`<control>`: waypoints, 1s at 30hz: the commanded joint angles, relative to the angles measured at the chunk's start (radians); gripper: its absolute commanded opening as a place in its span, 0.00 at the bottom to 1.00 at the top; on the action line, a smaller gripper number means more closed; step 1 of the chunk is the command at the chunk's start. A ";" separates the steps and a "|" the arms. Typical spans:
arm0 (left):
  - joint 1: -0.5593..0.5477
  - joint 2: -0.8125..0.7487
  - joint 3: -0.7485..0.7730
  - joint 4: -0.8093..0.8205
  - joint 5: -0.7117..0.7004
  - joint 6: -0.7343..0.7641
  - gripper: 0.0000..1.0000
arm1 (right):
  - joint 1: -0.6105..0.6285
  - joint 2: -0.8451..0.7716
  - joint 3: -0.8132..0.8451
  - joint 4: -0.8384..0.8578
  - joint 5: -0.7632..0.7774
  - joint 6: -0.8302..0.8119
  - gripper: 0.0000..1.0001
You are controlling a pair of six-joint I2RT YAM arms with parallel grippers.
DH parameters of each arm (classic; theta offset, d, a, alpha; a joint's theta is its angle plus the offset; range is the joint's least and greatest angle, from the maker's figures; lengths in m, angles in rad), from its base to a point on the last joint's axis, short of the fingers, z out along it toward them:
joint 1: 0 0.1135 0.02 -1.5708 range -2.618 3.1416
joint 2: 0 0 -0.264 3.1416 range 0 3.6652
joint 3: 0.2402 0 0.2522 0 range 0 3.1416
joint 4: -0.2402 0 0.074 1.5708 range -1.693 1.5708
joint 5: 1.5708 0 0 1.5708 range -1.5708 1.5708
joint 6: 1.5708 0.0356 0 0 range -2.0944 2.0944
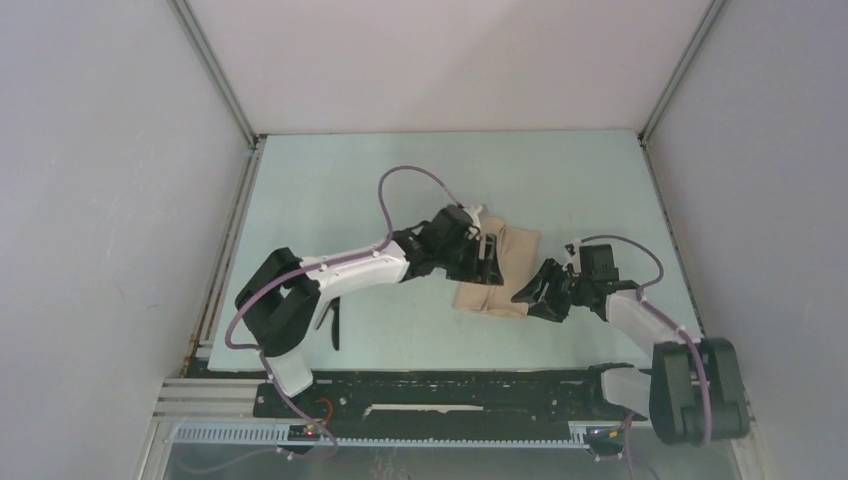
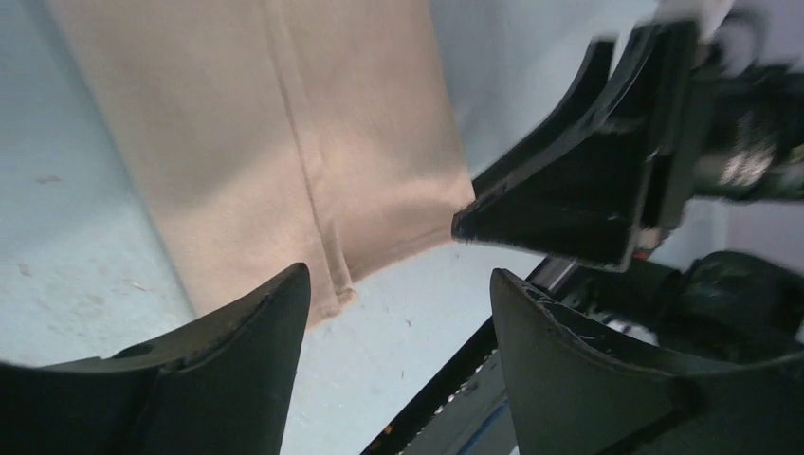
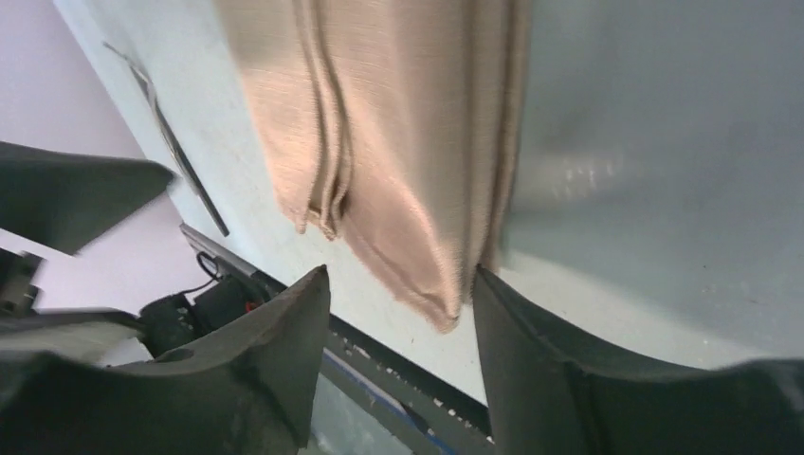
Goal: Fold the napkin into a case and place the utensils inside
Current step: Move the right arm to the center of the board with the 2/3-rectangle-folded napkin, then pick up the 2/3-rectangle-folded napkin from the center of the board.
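The napkin (image 1: pixel 515 265) is soft, light and floppy; pinch its layered near edge. The left gripper (image 2: pixel 400 275) and right gripper (image 3: pixel 400 273) both gape, holding nothing.

- The napkin (image 1: pixel 503 268) lies folded flat on the table (image 1: pixel 380 180), a little right of the table's middle.
- The left gripper (image 2: pixel 393 284) hangs over the napkin's left edge, and its arm reaches in from the napkin's left.
- The right gripper (image 3: pixel 398 275) is at the napkin's near right corner, and that corner lies between its fingers.
- The knife (image 1: pixel 336 325) lies on the table, well to the left of the napkin and nearer the front, just beside the left arm's base.
- The rail (image 1: pixel 450 385) carrying both arm bases runs along the table's near edge, in front of the napkin.
- The walls (image 1: pixel 450 60) stand behind the napkin and to both its sides, well apart from it.
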 commanded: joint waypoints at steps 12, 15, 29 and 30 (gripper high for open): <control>-0.366 0.344 0.529 -0.474 -0.585 0.173 0.72 | -0.384 -0.084 0.130 -0.208 0.220 -0.118 0.82; -0.389 0.449 0.664 -0.571 -0.617 0.162 0.66 | -0.392 -0.074 0.134 -0.189 0.206 -0.120 0.82; -0.421 0.623 0.827 -0.691 -0.619 0.117 0.50 | -0.376 -0.008 0.134 -0.130 0.127 -0.165 0.82; -0.421 0.630 0.832 -0.694 -0.617 0.116 0.47 | -0.373 -0.003 0.134 -0.127 0.116 -0.170 0.83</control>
